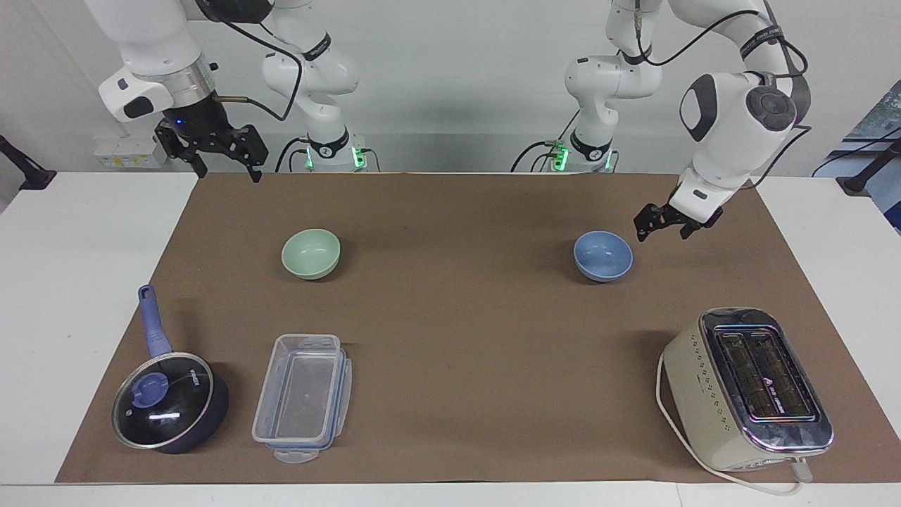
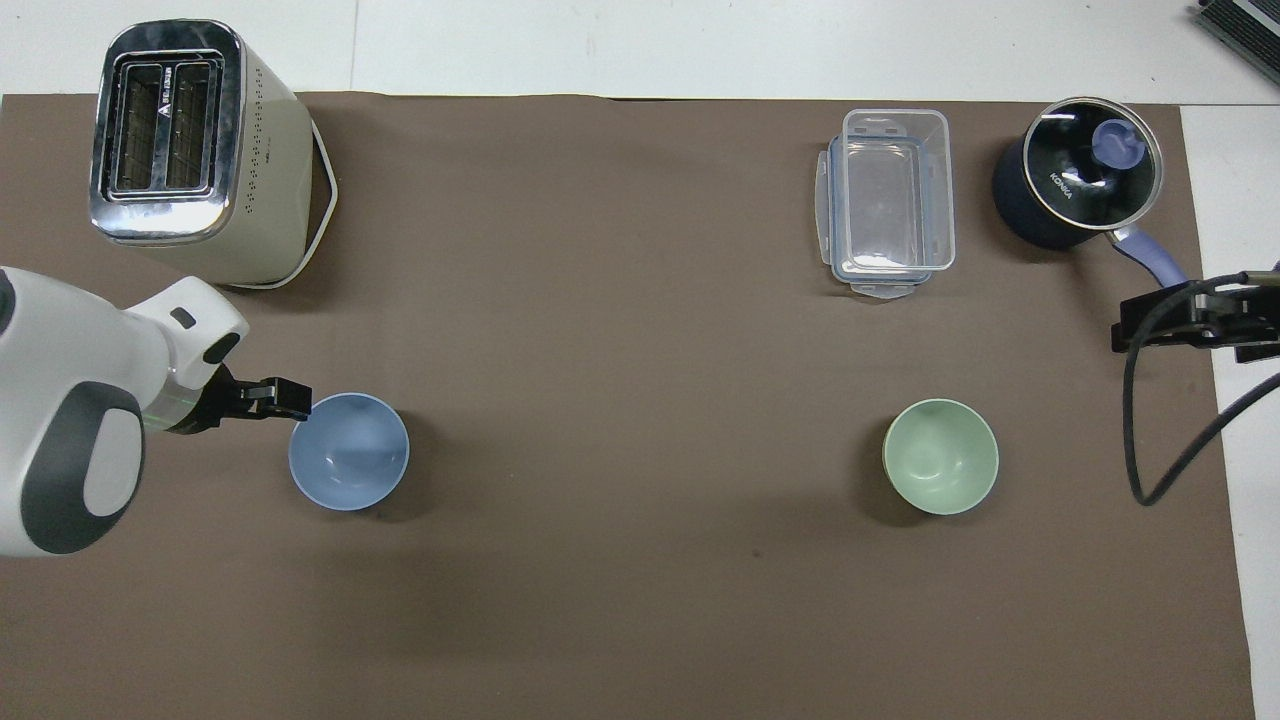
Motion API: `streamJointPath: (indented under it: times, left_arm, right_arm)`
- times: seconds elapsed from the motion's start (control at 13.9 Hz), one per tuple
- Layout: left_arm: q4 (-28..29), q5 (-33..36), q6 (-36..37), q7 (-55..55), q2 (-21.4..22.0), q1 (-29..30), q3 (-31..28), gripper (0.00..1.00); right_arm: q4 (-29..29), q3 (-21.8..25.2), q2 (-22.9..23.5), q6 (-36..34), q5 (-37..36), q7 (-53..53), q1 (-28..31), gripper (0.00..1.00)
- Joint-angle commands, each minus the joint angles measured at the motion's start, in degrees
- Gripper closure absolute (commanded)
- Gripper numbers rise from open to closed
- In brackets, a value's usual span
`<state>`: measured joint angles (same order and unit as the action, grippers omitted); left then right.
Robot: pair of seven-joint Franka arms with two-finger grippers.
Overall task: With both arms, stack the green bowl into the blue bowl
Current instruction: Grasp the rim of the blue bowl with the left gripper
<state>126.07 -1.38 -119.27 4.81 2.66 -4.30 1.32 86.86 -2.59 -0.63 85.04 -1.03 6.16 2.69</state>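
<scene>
Left gripper (image 1: pixel 662 227) hovering spread beside blue bowl (image 1: pixel 602 256); probably light, stiff, slick — gripping rim advisable; right gripper (image 1: pixel 222 158) waiting spread.

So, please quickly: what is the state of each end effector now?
Left end effector: open, holds nothing, by the blue bowl.
Right end effector: open, holds nothing, waiting up over the mat's edge.

White worktop (image 1: pixel 70 282), brown mat (image 1: pixel 457 338) spread over most of it. On mat, robots taken as 12 o'clock end: green bowl (image 1: pixel 310 253) and blue bowl (image 1: pixel 602 255) well apart in 12 o'clock half. Along 6 o'clock edge: lidded saucepan (image 1: pixel 171 401), clear plastic container (image 1: pixel 303 396) just beside it, cream toaster (image 1: pixel 748 391) at left arm's end.
</scene>
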Motion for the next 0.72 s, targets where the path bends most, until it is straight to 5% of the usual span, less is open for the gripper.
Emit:
streamJointPath:
  times: [0.0,0.14,0.22,0.36,0.65]
  left_arm:
    - [8.3,0.5,-8.7,0.4,1.8,-1.3,-0.2,0.00]
    - [10.7,0.2,-12.2,0.6,0.8,-2.0,-0.1,0.00]
    - [11.3,0.2,-13.3,1.6,0.5,-2.2,-0.2,0.15]
    - [11.6,0.2,-13.8,3.9,0.3,-2.6,-0.2,1.00]
    - [11.0,0.2,-13.3,3.9,0.3,-2.6,-0.2,1.00]
  right_arm:
    - [0.6,-0.4,-0.4,0.6,0.5,1.2,0.5,0.00]
    - [0.6,-0.4,-0.5,0.6,0.5,1.2,0.5,0.00]
    - [0.8,-0.4,-0.5,0.6,0.5,1.2,0.5,0.00]
    - [0.8,-0.4,-0.5,0.6,0.5,1.2,0.5,0.00]
    - [0.8,-0.4,-0.5,0.6,0.5,1.2,0.6,0.00]
